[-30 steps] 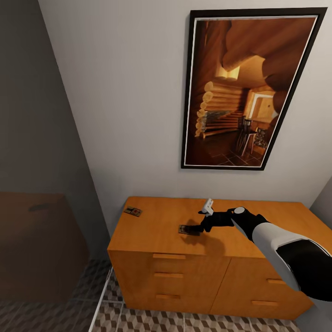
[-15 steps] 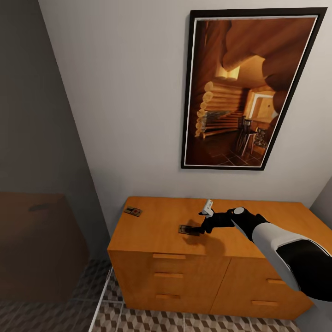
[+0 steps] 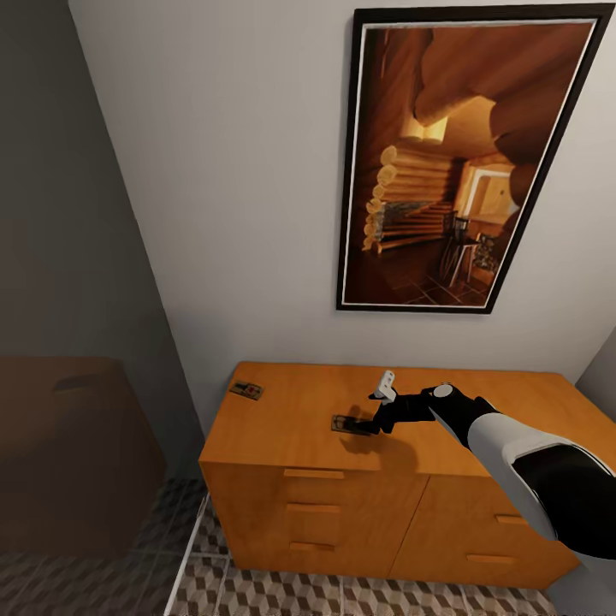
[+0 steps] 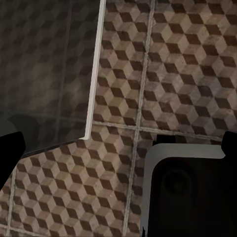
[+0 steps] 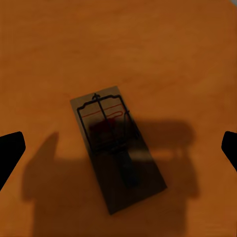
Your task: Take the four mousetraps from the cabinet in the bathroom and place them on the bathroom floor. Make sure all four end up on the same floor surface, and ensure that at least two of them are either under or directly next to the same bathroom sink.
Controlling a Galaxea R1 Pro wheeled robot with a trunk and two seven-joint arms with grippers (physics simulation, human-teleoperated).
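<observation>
The right end effector (image 3: pixel 364 423) hung spread over a mousetrap (image 5: pixel 117 150) on the cabinet (image 3: pixel 291 428); closing off-centre could skid the flat board.

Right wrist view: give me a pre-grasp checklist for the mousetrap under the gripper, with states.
1. Right gripper open: ok, its tips sit apart at both edges of the wrist picture.
2. Small flat brown wooden mousetrap between the fingers: ok, roughly centred.
3. Trap lying flat on the orange-brown wooden cabinet top: ok.
4. Trap square to the fingers: not ok, it lies diagonally.
5. Second mousetrap clear of the grasp: ok, at the far left corner.
6. Fingers low enough: cannot tell.
</observation>
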